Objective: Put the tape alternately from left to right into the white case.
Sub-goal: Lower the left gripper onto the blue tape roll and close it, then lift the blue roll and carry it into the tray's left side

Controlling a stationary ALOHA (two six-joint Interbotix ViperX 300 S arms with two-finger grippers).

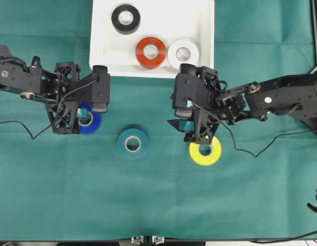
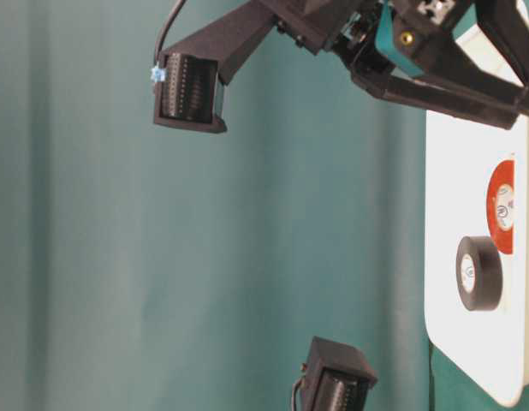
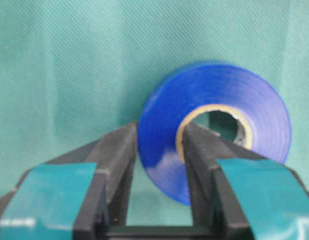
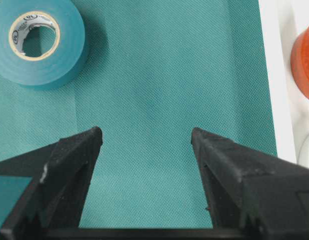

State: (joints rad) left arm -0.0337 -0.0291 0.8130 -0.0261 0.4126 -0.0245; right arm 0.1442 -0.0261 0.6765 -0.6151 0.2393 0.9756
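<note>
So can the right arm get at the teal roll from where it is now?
Probably yes. The right gripper is open and empty, and the teal roll lies flat on bare cloth to its left with nothing between them. The left gripper is busy, shut on the blue roll.

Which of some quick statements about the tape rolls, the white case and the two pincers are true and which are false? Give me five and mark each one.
1. Three rolls lie in the white case: the black roll, the red-orange roll and the white roll. True.
2. The left pincer is shut on the blue roll, one finger outside and one in its core. True.
3. The right pincer holds the teal roll. False: it is open and empty over the green cloth.
4. The yellow roll lies in the case. False: it is on the cloth.
5. The teal roll touches the blue roll. False: they lie apart.
</note>
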